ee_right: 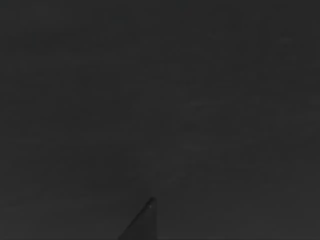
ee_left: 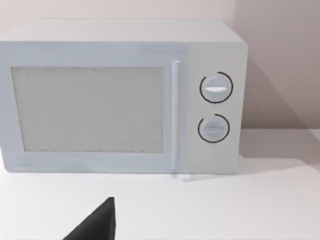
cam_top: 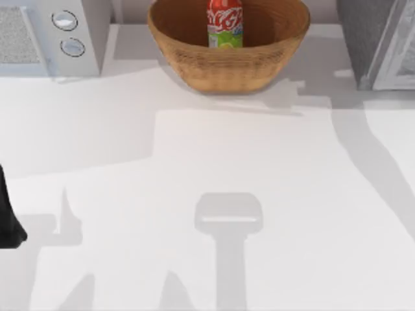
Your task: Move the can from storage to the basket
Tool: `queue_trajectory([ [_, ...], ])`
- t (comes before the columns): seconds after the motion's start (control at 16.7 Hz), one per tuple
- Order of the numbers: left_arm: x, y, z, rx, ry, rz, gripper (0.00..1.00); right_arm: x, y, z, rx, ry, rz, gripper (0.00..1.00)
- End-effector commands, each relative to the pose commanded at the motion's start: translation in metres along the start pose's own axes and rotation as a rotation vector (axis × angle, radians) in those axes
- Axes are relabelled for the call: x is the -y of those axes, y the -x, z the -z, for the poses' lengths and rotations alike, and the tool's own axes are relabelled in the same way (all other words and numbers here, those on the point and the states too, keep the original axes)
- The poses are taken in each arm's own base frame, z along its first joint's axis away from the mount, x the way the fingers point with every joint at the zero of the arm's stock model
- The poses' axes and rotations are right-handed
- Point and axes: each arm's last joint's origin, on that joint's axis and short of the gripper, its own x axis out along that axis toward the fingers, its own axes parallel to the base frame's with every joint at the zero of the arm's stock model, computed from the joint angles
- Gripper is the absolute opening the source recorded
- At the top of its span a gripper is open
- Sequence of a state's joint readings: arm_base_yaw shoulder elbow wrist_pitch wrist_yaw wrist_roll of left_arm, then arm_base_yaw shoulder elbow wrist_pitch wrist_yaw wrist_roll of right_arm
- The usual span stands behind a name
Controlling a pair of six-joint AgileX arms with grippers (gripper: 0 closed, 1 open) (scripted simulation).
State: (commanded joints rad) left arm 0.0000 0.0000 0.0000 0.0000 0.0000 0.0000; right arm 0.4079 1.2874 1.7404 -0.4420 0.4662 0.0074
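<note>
Can stands upright inside the basket at the tabletop's far edge, cabinet to its right; left arm parked at left edge, end effector opening unreadable.

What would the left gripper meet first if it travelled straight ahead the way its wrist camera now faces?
Probably the white microwave, most likely its door: it stands squarely ahead across bare table. How far off it is cannot be judged.
</note>
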Motion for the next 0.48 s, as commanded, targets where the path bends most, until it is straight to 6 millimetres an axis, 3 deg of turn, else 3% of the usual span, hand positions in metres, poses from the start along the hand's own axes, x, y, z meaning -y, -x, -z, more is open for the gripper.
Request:
queue_trajectory([
  [0.3, 0.0, 0.0, 0.0, 0.0, 0.0, 0.0, 1.0, -0.002, -0.04, 0.002, -0.003, 0.001, 0.0, 1.0],
  [0.48, 0.0, 0.0, 0.0, 0.0, 0.0, 0.0, 1.0, -0.002, -0.044, 0.001, 0.001, 0.0, -0.004, 1.0],
])
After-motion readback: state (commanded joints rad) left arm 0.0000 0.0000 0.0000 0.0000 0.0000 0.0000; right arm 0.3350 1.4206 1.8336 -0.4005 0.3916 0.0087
